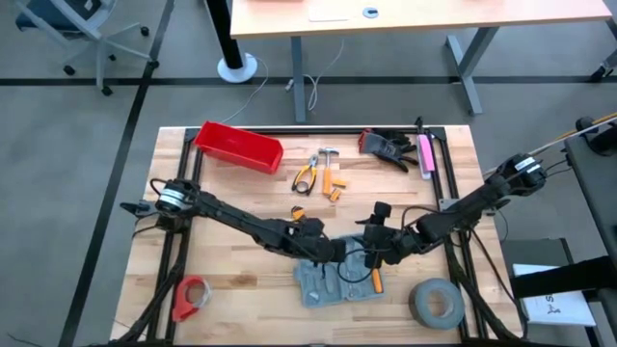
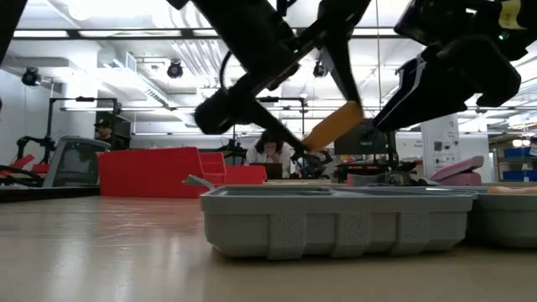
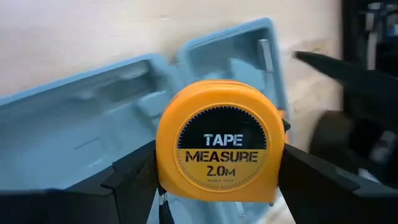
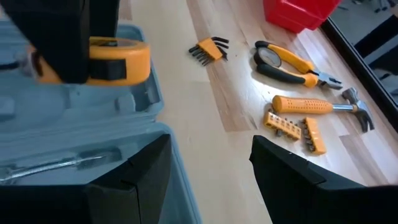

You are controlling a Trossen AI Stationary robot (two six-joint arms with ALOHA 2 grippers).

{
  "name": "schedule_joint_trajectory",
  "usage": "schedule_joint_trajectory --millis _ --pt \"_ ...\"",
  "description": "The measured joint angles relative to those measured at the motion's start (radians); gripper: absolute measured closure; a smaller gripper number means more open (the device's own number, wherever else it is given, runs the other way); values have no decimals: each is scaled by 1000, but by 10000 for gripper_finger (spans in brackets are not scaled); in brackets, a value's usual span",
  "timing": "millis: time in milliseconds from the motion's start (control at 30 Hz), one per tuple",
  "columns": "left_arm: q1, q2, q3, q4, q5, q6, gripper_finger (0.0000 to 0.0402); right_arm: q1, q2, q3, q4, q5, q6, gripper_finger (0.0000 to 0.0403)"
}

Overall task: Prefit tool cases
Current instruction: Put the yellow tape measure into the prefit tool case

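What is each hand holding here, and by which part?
The left hand grips the tape measure by its narrow edges, above the open case. The right hand is open and holds nothing.

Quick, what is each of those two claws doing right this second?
Left gripper: closed on the orange tape measure, over the open tool case.
Right gripper: open, holding nothing, beside the case.

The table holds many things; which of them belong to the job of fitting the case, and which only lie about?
Job:
- tool case, open
- tape measure, held in the left tool
- pliers, hammer, hex keys, bit holders

Lying about:
- red bin
- grey tape roll
- red tape dispenser
- black gloves
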Motion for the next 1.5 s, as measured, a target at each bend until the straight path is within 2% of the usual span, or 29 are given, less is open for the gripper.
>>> schedule_joint_trajectory --millis 200,700,1500 --pt "-22 0 0 -98 -10 -61 118 11 -2 0 0 -21 -48 204" --pt "-23 0 0 -216 35 -71 118 12 -2 0 0 -75 -92 204" --pt "-25 0 0 -262 59 -122 114 18 -2 0 4 -80 -86 204"
